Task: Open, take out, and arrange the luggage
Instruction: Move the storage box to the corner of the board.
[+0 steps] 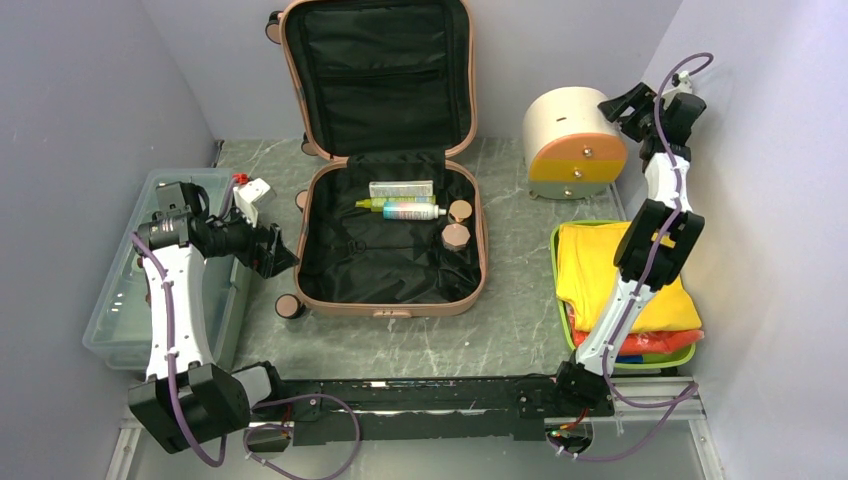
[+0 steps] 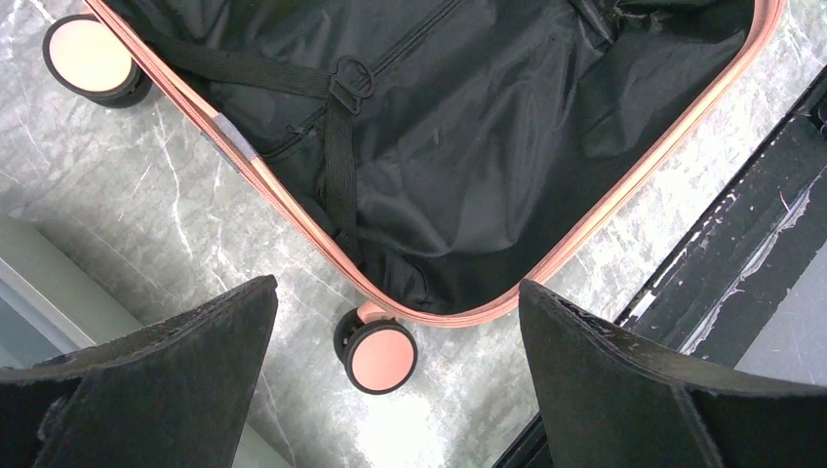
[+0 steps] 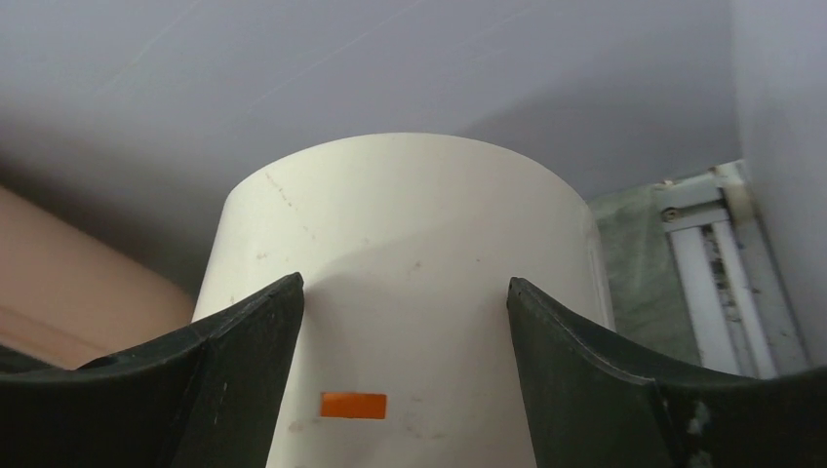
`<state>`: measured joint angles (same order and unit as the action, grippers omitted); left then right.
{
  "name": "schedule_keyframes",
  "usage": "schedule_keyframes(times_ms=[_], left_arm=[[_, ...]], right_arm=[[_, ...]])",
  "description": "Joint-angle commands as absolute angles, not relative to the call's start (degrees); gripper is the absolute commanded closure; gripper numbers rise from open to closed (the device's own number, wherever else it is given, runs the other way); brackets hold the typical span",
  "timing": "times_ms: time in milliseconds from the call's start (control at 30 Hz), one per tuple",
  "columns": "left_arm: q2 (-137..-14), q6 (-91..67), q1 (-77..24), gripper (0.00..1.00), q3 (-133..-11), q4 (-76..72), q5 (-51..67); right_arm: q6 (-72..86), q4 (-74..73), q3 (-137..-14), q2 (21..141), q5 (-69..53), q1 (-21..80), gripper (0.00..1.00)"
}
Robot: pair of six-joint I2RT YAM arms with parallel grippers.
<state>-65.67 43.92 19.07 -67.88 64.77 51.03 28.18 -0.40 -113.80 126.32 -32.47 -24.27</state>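
Since the salmon-pink hard-shell suitcase (image 1: 380,262) lies open mid-frame, I'd grab its stiff, slick rim, it's probably bulky. The left claw (image 2: 395,288) is spread wide, the right claw (image 3: 405,283) spread too, both empty.

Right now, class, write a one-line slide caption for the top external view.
Pink luggage lies open, tubes and jars inside; folded clothes fill the green tray beside it.

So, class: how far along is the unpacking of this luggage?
Done: the luggage lies open, and folded clothes sit in the green tray. In hand: nothing; both jaws stand open, the right jaws by the small chest of drawers. Left: tubes, a box and two round pots lie inside.
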Motion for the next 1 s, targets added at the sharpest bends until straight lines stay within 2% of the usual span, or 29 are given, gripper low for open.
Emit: schedule_keyframes(times_ms=[0, 300, 600, 967], left_arm=[[-66.39, 44.0, 19.42, 0.01, -69.39, 64.54, 51.05], [-66.99, 43.87, 19.42, 0.0, -69.42, 64.12, 51.13], [-66.32, 43.59, 19.42, 0.0, -68.79, 63.45, 50.92], [-65.98, 42.54, 19.42, 0.01, -69.05, 62.32, 50.35]], right_arm=[[32.2, -2.44, -108.09, 127.01, -43.84, -21.38, 0.24], [30.21, -0.99, -97.66, 120.88, -42.05, -18.83, 0.25], [33.2, 2.04, -85.53, 111.83, -33.3, -16.33, 0.24], [32.97, 0.31, -84.02, 109.45, -33.47, -14.77, 0.25]])
